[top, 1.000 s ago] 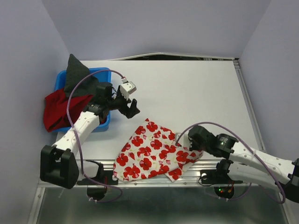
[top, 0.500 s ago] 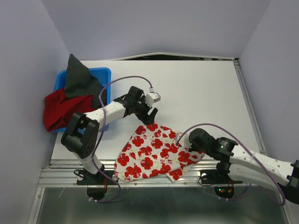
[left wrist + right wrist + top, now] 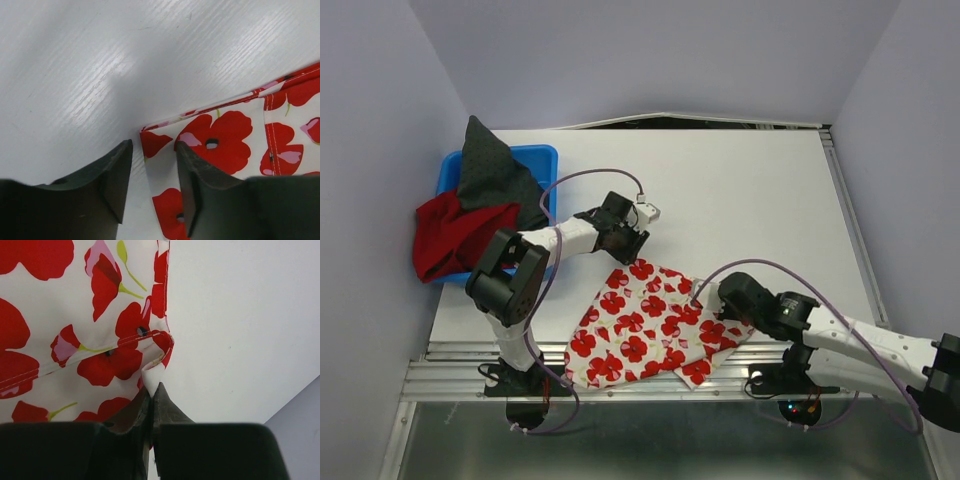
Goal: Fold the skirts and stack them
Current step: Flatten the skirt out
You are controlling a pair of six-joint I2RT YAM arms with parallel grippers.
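White desk [image 3: 740, 190] is carrying the flowered skirt [image 3: 640, 335], lying right of the blue bin [image 3: 535, 155]. Farthest from that bin, the right end effector [image 3: 152, 390] is clenching its edge. The left end effector [image 3: 152, 150], unclenched, is straddling the corner nearest the bin. Folding is seemingly beginning; next, those jaws need closing on the corner.

The white skirt [image 3: 645, 325], printed with red poppies, lies spread on the surface [image 3: 750, 190] as a slightly rumpled, rough diamond. Its far corner sits in the gap between the parted fingers of the left tool [image 3: 152, 150], and its stitched hem runs off to that tool's right. Its right-hand corner is pinched between the closed tips of the right tool [image 3: 152, 390], with a small white fold curling up just ahead of them. The deep-red skirt [image 3: 450, 235] lies bunched well to the left of the left tool. The dark grey skirt [image 3: 490, 175] touches its far side and rises to a peak.
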